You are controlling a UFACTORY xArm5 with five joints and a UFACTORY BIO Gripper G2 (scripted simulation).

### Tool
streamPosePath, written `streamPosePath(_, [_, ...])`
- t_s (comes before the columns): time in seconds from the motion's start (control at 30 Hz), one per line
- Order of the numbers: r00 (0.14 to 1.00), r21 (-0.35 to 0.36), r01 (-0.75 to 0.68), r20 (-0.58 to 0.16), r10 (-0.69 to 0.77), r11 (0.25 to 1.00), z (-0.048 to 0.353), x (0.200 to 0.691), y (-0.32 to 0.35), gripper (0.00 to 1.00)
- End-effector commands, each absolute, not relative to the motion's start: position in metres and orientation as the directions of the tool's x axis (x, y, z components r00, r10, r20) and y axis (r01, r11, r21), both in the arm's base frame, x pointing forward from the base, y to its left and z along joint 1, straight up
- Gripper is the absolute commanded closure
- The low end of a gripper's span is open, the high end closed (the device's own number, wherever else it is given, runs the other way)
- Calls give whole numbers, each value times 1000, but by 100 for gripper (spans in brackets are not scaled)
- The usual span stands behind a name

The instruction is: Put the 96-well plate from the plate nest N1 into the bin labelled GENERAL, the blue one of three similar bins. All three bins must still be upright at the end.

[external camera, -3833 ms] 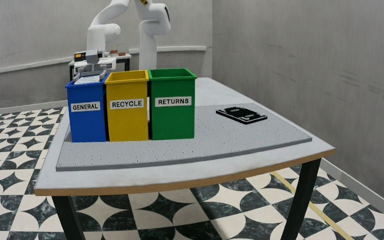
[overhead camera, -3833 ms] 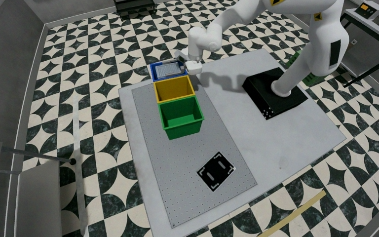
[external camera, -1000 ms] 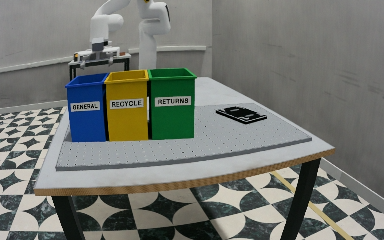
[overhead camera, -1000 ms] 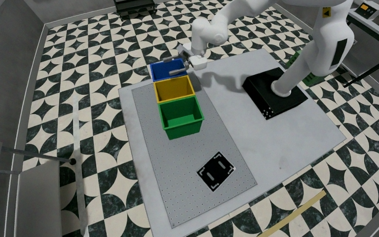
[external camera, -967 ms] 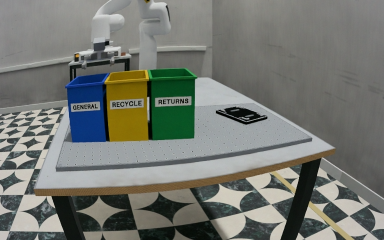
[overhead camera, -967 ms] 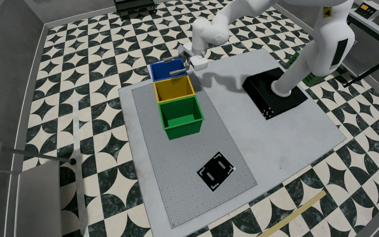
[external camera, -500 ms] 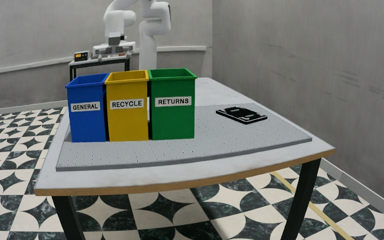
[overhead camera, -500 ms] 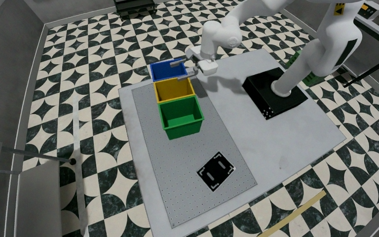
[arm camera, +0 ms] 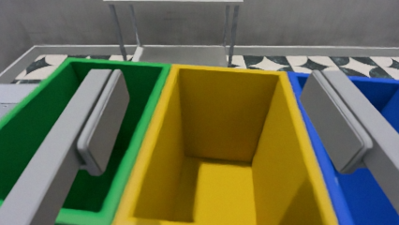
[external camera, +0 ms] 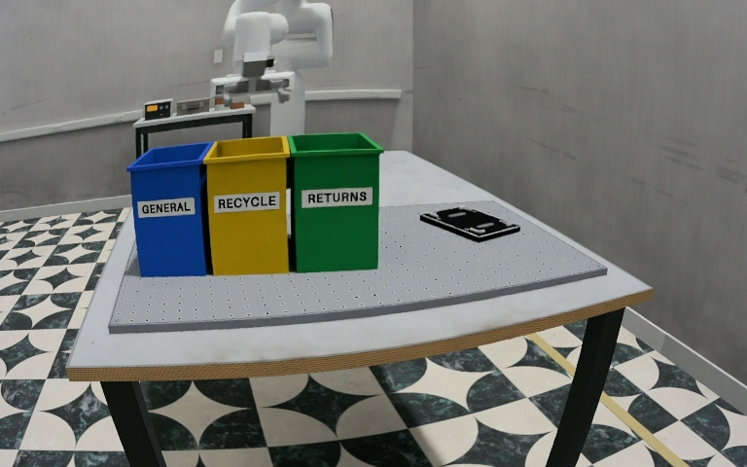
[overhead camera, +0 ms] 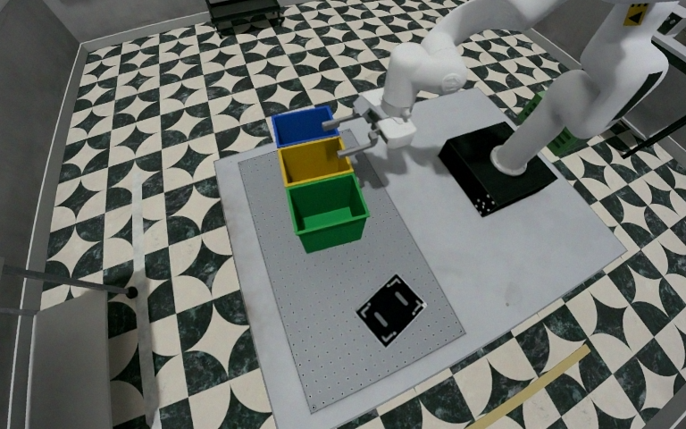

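The claw [overhead camera: 333, 139] [external camera: 257, 88] [arm camera: 219, 112] is opened to its wide stance, its fingers parted around bare air above the upright blue GENERAL bin [overhead camera: 302, 126] [external camera: 171, 242] [arm camera: 375, 192] and yellow RECYCLE bin [overhead camera: 309, 162] [external camera: 247, 236] [arm camera: 220, 112]; the green RETURNS bin [overhead camera: 330, 239] [external camera: 337, 236] [arm camera: 150, 112] stands upright alongside; the black nest [overhead camera: 390, 309] [external camera: 468, 221] lies bare; the 96-well plate's location cannot be told.

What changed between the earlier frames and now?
The 96-well plate was in the pincer at the blue GENERAL bin's mouth; it has been let go and is out of sight now. The pincer rose and shifted toward the yellow RECYCLE bin. Unchanged: all three bins upright, black plate nest in place.
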State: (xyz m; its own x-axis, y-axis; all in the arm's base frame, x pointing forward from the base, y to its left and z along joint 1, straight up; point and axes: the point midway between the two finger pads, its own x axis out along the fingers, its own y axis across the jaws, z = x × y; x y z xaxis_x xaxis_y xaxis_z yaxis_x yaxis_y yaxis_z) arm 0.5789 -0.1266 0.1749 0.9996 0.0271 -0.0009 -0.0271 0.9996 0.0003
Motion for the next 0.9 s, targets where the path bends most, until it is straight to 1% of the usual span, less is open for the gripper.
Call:
streamPosePath(0.0, [1000, -1, -26, 3, 26, 1000, 182, 572, -106, 82])
streamPosePath(0.87, [1000, 0, -26, 3, 26, 1000, 207, 537, -5, 82])
